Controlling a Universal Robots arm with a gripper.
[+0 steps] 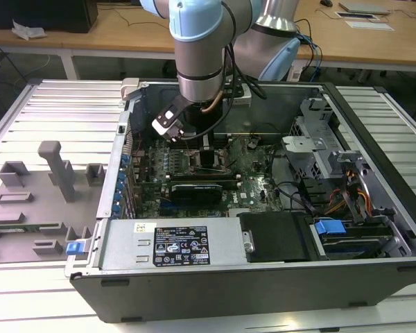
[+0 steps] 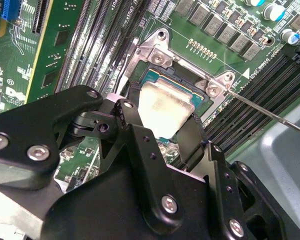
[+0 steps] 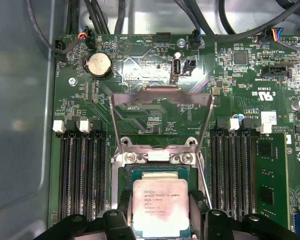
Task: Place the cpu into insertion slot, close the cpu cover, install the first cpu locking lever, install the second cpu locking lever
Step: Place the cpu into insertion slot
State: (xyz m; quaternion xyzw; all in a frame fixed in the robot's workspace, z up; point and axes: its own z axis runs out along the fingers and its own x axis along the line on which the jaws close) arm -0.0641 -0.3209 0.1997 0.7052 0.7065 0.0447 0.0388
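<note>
Jaws pinched on the silver chip point(image 3: 161, 207) at the socket point(image 3: 140, 175), cover point(image 3: 162, 96) raised open, exterior view's upper centre

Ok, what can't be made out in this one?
1. Whether the cpu sits fully in the insertion slot: in the first wrist view the gripper and the picture's edge cut off one side of it.
2. The slot's contacts: the cpu covers them in both wrist views.
3. The insertion slot in the exterior view: the arm hides it.
4. The thin metal rod, far end: cut off by the second wrist view's edge.
</note>
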